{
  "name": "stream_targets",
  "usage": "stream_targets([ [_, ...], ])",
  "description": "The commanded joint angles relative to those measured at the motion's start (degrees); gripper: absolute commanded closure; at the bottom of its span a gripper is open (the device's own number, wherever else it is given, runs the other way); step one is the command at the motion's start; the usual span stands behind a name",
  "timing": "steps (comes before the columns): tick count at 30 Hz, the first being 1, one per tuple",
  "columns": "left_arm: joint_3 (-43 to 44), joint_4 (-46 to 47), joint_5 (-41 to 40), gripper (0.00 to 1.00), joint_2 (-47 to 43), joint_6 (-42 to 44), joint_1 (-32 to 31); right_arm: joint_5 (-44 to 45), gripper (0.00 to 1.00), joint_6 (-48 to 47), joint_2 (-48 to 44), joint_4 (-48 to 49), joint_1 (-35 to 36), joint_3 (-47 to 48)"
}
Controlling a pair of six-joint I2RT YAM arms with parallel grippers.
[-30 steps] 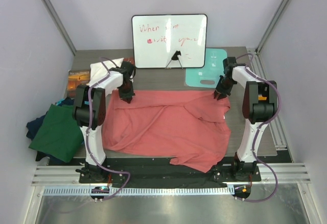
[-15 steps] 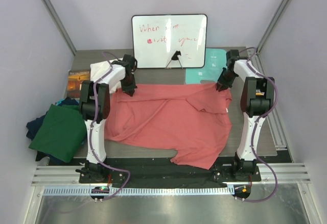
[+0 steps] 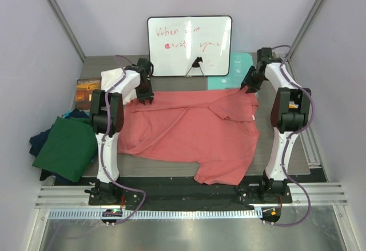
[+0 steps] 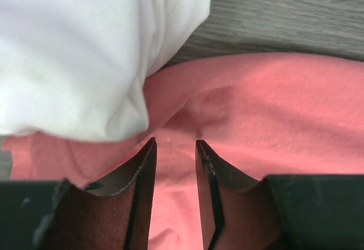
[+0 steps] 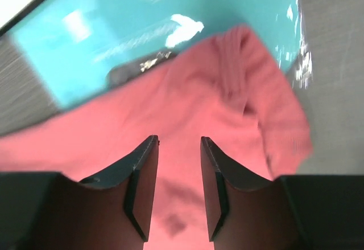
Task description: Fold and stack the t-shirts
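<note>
The pink t-shirt (image 3: pixel 194 131) is soft matt cloth, slightly fuzzy up close and pretty rumpled. The green t-shirt (image 3: pixel 66 148) looks like the same dull fabric. The white cloth (image 4: pixel 74 50) is smooth and matt too. The table (image 4: pixel 284 11) has a grey wood-grain finish with no shine. The teal mat (image 5: pixel 114 33) is glossy plastic (glare all over it), the whiteboard (image 3: pixel 190 45) is shiny as well, and the front plate (image 3: pixel 183 234) is brushed metal.

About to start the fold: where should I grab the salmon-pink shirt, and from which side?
Probably its far edge, one corner per claw, coming down from above. The salmon-pink shirt lies spread flat, that edge running straight between the open left claw and right claw, which hang right over it. The right corner is bunched on the teal mat, an easy ridge to pinch.
</note>
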Motion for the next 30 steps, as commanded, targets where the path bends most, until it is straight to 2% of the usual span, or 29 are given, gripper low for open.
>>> stream_targets([
  [1, -1.1, 2.8, -0.7, 0.64, -8.3, -0.6, 0.8, -4.6, 0.58, -0.6, -17.1, 3.6, 0.1, -5.1],
  [6, -5.8, 2.9, 2.7, 0.64, -13.0, -1.6, 0.7, -11.4, 0.54, -1.5, -22.7, 1.5, 2.0, -15.2],
  [11, -13.5, 3.6, 2.5, 0.64, -16.7, -1.6, 0.7, -7.7, 0.53, -4.2, -23.2, 1.8, 11.6, -22.5],
  [14, -16.8, 3.8, 2.3, 0.65, -18.8, -1.6, 0.6, -5.9, 0.53, -4.4, -21.3, 2.5, 13.8, -24.8],
  [18, -19.0, 4.0, 1.6, 0.65, -21.9, -1.5, 0.7, -3.6, 0.53, -4.5, -19.1, 3.2, 15.8, -25.9],
  [30, -20.4, 3.3, 1.5, 0.65, -23.6, -1.6, -0.5, -0.6, 0.53, -5.5, -13.8, 4.2, 16.5, -25.7],
])
